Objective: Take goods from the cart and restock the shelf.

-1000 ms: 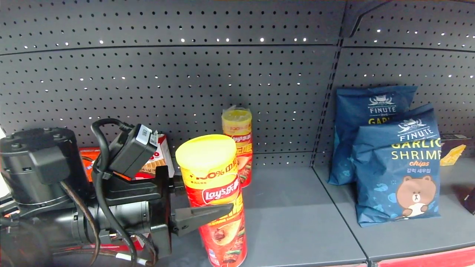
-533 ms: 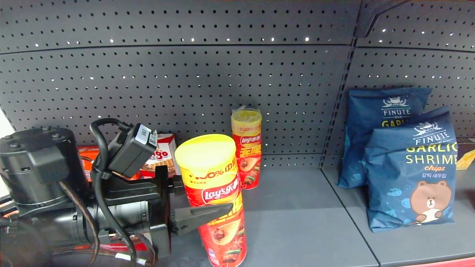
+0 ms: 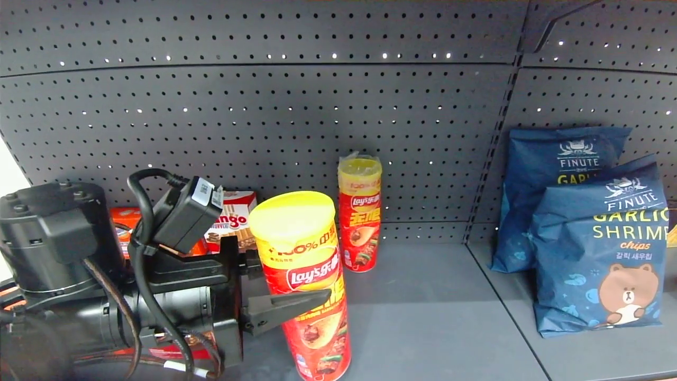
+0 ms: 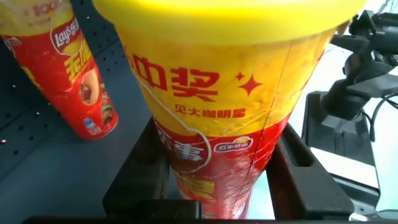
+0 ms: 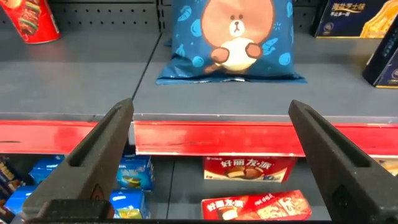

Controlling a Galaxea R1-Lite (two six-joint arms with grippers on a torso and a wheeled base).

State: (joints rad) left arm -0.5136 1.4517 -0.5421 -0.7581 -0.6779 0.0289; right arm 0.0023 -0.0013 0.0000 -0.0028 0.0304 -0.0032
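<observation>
At the far left, a bright gap [image 3: 9, 169] opens past the end of the dark pegboard back panel [image 3: 264, 116], where pinpoints of light come through the holes. An orange box [image 3: 119, 219] and a wafer box [image 3: 235, 219] stand against that panel, partly hidden behind your left arm.

Your left claw [image 3: 304, 296] is pinching the chip can [image 3: 304, 248] around its middle, one finger across the front and the other hidden behind it. The can is upright with its yellow lid on top, over the near part of the grey shelf [image 3: 423, 317]. You cannot tell from the head view whether its base touches the shelf. In the left wrist view the can [image 4: 224, 106] sits between the two black fingers.

Farther back and a little to the right, a second can [image 3: 359, 217] of the same kind stands by the panel, apart from the held one.

Past the perforated upright, two blue shrimp-chip bags stand in the next bay: the front bag [image 3: 600, 254] leans on the rear bag [image 3: 550, 174].

Your right claw [image 5: 211, 155] is spread wide and holds nothing. It sits low in front of the shelf's red front strip [image 5: 217, 137], the bear-printed bag [image 5: 230, 37] lies above that strip, and boxes [image 5: 249, 169] fill the lower level.
</observation>
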